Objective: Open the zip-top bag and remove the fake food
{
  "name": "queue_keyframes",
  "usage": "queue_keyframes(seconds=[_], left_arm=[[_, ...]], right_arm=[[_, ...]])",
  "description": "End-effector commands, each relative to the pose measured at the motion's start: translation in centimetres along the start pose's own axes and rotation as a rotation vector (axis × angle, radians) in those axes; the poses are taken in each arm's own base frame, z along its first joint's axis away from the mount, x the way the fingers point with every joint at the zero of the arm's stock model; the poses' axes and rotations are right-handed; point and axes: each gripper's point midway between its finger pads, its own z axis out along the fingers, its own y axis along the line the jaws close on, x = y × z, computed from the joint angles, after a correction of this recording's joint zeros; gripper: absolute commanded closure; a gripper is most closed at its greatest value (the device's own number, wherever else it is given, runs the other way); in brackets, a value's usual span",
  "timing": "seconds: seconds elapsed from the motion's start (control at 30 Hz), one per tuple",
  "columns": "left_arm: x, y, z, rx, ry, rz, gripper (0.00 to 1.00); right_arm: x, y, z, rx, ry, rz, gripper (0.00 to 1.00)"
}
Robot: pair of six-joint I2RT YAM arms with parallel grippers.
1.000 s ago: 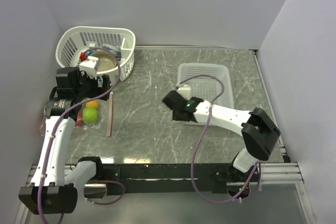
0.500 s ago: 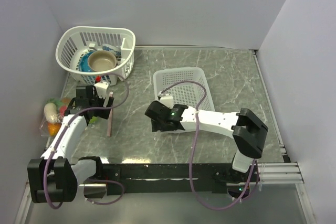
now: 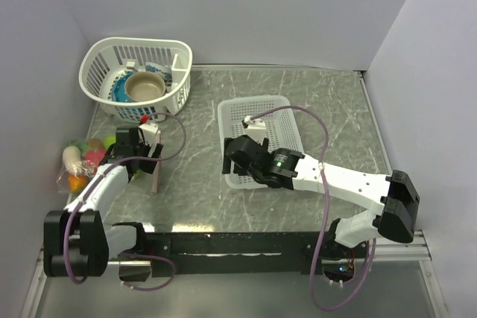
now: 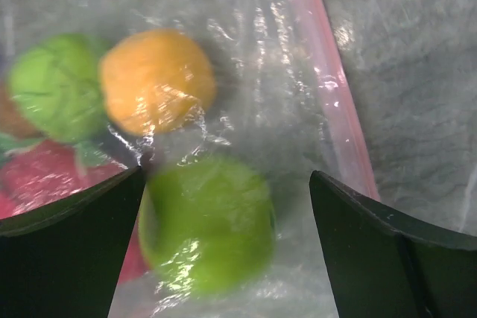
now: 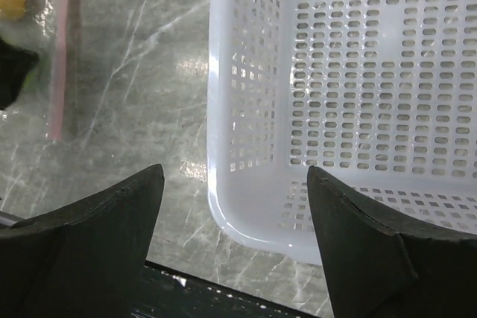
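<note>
Jaws wide, the left gripper [image 4: 223, 184] is hovering over the bag [image 4: 253, 57] beside its zip [image 4: 328, 87], likely to pinch it, while the right gripper [image 5: 235, 180] is gaping over a basket [image 5: 358, 72] right of the bag.

grey marbled table [image 3: 335, 117] holds a round white basket [image 3: 134, 41], a flat white basket [image 3: 279, 132] and the zip-top bag [image 3: 82, 158].

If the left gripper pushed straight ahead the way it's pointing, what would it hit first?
Probably the zip-top bag, its film over the lime-green ball centred ahead of the left gripper; depth is unclear.
</note>
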Motion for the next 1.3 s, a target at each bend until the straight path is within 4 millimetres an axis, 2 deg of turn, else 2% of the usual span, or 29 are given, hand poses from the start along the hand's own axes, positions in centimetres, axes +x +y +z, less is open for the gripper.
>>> queue_keyframes(seconds=[0.0, 0.17, 0.2, 0.23, 0.27, 0.33, 0.37, 0.43, 0.47, 0.5, 0.53, 0.57, 0.63, 0.7, 0.73, 0.77, 0.8, 0.83, 0.87, 0.9, 0.93, 0.97, 1.0, 1.1, 1.2, 1.27], left_arm=[[0.2, -1.5, 1.6, 0.019, 0.014, 0.038, 0.01], [0.3, -4.2, 2.7, 0.085, 0.041, 0.071, 0.01], [0.2, -4.6, 3.0, 0.096, 0.039, 0.068, 0.04], [0.5, -5.3, 3.3, 0.115, 0.060, 0.076, 0.10], [0.3, -5.5, 3.5, 0.124, 0.060, 0.078, 0.25], [0.4, -6.3, 3.7, 0.143, 0.082, 0.077, 0.39], [0.0, -6.5, 3.7, 0.151, 0.078, 0.074, 0.53], [-0.3, -7.0, 3.3, 0.170, 0.070, 0.071, 0.67], [-0.7, -7.1, 3.2, 0.172, 0.064, 0.071, 0.79], [-0.9, -7.2, 3.1, 0.175, 0.058, 0.072, 0.84], [-1.0, -7.3, 3.0, 0.177, 0.059, 0.074, 0.96], [-1.1, -7.3, 3.1, 0.176, 0.060, 0.074, 0.99], [-1.2, -7.4, 2.9, 0.181, 0.066, 0.075, 0.99], [-2.2, -7.4, 2.2, 0.195, 0.048, 0.064, 0.99], [-3.7, -7.2, 1.6, 0.199, 0.017, 0.054, 0.99], [-4.1, -7.5, 0.8, 0.230, 0.022, 0.048, 0.99], [-5.5, -7.3, -0.4, 0.238, -0.016, 0.031, 0.99], [-8.0, -6.9, -1.7, 0.249, -0.068, 0.017, 0.99], [-8.6, -7.2, -3.0, 0.289, -0.066, 0.013, 0.99], [-9.9, -7.2, -4.6, 0.314, -0.100, -0.007, 0.99], [-12.8, -6.5, -6.6, 0.326, -0.169, -0.018, 0.99], [-13.1, -7.1, -8.2, 0.387, -0.168, -0.023, 0.99], [-15.5, -6.5, -10.7, 0.400, -0.247, -0.027, 0.99], [-17.3, -6.9, -14.8, 0.485, -0.321, -0.026, 0.99], [-16.9, -8.0, -17.4, 0.585, -0.337, 0.002, 0.99], [-16.6, -8.3, -18.4, 0.617, -0.352, 0.027, 0.99]], right_arm=[[-2.5, 0.3, -1.2, -0.037, -0.097, 0.032, 0.15], [-2.9, 0.2, -1.9, -0.071, -0.124, 0.051, 0.15], [-3.1, 0.2, -2.1, -0.079, -0.130, 0.059, 0.15], [-3.2, 0.3, -2.3, -0.083, -0.132, 0.062, 0.15], [-3.0, 0.2, -2.3, -0.082, -0.129, 0.058, 0.15], [-3.2, 0.0, -2.5, -0.084, -0.139, 0.060, 0.15], [-3.2, -0.1, -2.5, -0.083, -0.140, 0.060, 0.15], [-3.3, -0.2, -2.6, -0.081, -0.147, 0.057, 0.15], [-3.4, -0.4, -2.5, -0.076, -0.150, 0.054, 0.15], [-3.4, -0.3, -2.6, -0.080, -0.152, 0.055, 0.15], [-3.4, -0.3, -2.5, -0.078, -0.153, 0.052, 0.15], [-3.5, -0.3, -2.6, -0.080, -0.157, 0.053, 0.15], [-3.6, -0.4, -2.5, -0.078, -0.161, 0.051, 0.15], [-3.6, -0.3, -2.5, -0.079, -0.163, 0.046, 0.15], [-3.5, -0.4, -2.4, -0.078, -0.162, 0.046, 0.15], [-3.5, -0.3, -2.4, -0.082, -0.164, 0.046, 0.15], [-3.4, -0.4, -2.2, -0.079, -0.164, 0.041, 0.16], [-3.4, -0.3, -2.3, -0.081, -0.167, 0.040, 0.16], [-3.3, -0.3, -2.0, -0.081, -0.168, 0.041, 0.16], [-3.2, -0.4, -1.9, -0.078, -0.168, 0.035, 0.16], [-3.0, -0.4, -1.8, -0.082, -0.161, 0.031, 0.16], [-3.0, -0.2, -1.7, -0.090, -0.165, 0.033, 0.16], [-2.9, 0.0, -1.6, -0.098, -0.161, 0.027, 0.16], [-2.7, 1.5, -1.7, -0.174, -0.148, 0.019, 0.16], [-3.2, 3.6, -2.4, -0.275, -0.146, 0.020, 0.16], [-3.7, 5.3, -3.0, -0.358, -0.154, 0.001, 0.16]])
